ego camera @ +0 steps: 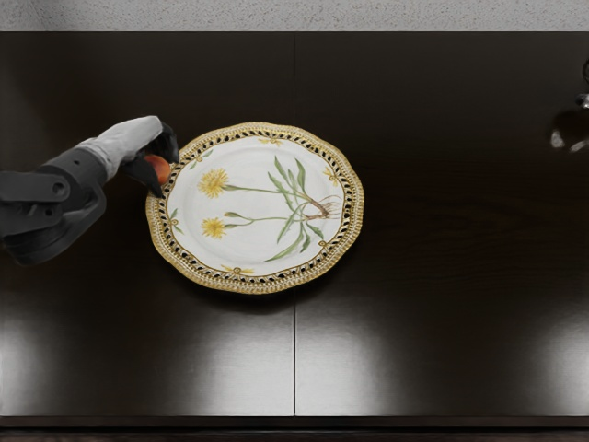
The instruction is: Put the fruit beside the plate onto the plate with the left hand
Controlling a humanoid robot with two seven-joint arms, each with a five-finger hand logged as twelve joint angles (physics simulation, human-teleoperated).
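Observation:
A round white plate point(255, 207) with yellow painted flowers and a gold pierced rim lies on the dark table, a little left of the middle. Just off its upper left rim my left hand point(155, 162) has its dark fingers curled around a small orange fruit point(160, 168), of which only a sliver shows. The hand and fruit sit right at the plate's edge, beside the rim rather than over the white centre. My left arm comes in from the left edge. At the far right edge a small part of a shiny, glassy object shows, resting away from the plate.
The dark glossy table point(414, 322) stretches wide around the plate, with a seam down its middle. A pale wall strip point(294, 14) runs along the far edge.

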